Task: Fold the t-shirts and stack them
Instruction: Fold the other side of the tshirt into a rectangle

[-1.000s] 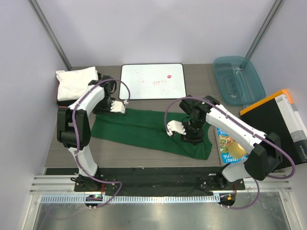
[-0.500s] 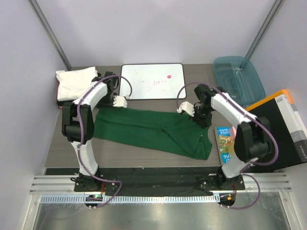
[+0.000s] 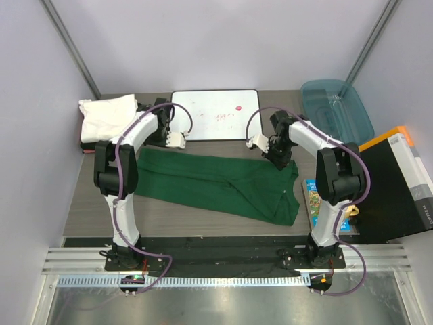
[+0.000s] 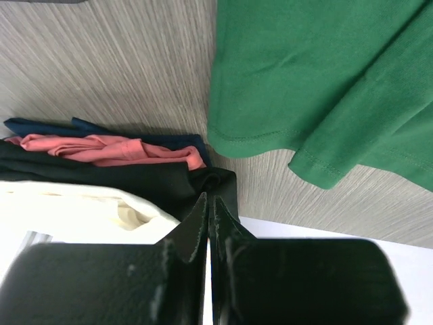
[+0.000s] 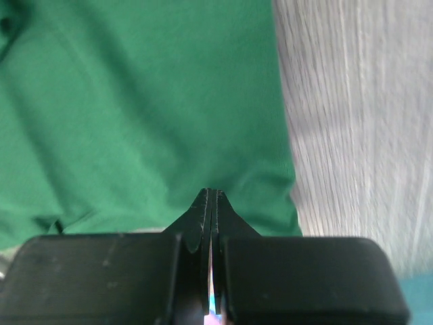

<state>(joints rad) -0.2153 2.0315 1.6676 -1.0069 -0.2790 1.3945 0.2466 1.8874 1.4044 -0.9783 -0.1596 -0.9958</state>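
Note:
A dark green t-shirt (image 3: 216, 183) lies spread flat across the middle of the table, also seen in the left wrist view (image 4: 325, 81) and the right wrist view (image 5: 135, 101). A folded white t-shirt (image 3: 105, 116) tops a pile at the far left, over black cloth (image 4: 135, 179) with pink and navy layers beside it. My left gripper (image 3: 162, 135) is shut and empty (image 4: 210, 198), hanging between the pile and the shirt's far left corner. My right gripper (image 3: 279, 159) is shut (image 5: 211, 191) just over the shirt's far right edge, with no cloth seen between the jaws.
A white board with a black rim (image 3: 215, 114) lies at the back middle. A teal plastic tub (image 3: 337, 112) stands at the back right. A colourful book (image 3: 314, 200) and a black box with an orange edge (image 3: 396, 176) sit on the right.
Both grippers went from open to shut. Each arm drew back towards the far side, the right one leaving the shirt's lower right part. The green shirt now lies flatter.

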